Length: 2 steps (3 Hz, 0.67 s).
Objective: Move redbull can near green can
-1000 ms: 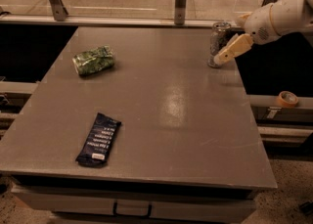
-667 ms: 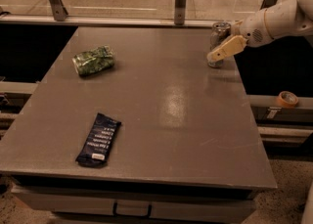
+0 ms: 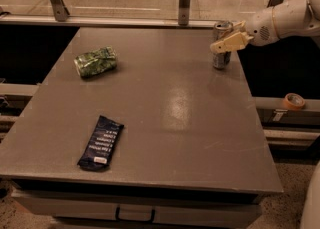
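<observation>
Silver-grey redbull can stands upright at far right corner of table, right at the gripper. Gripper reaches in from the right w/ its cream tip across the can's front, touching or nearly so; can't tell if it's clamped on the can or spread. Green can lies on its side well left of gripper, approx. same depth, far from redbull can. Dark blue wrapper lies flat, well left & nearer the camera than gripper. Tape roll sits off-table, below-right of gripper.
</observation>
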Each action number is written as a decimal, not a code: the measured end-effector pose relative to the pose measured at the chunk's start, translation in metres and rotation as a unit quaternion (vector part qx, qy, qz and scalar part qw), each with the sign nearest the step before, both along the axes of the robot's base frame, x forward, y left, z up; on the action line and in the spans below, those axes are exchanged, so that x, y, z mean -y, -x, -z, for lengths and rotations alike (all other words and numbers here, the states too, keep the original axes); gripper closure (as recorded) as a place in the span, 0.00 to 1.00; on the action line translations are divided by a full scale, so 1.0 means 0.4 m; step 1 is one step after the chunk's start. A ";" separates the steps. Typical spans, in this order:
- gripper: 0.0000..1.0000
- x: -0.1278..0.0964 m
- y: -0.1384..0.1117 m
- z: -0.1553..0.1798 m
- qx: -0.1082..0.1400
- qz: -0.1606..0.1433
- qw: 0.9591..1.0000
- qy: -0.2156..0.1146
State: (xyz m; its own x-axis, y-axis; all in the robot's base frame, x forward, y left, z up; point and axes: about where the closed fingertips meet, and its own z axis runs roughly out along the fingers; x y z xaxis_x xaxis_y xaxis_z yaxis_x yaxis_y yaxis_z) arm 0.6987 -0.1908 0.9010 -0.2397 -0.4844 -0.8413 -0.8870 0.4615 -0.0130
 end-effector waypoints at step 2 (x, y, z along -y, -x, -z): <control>1.00 -0.005 0.017 -0.107 0.034 -0.010 0.999 -0.013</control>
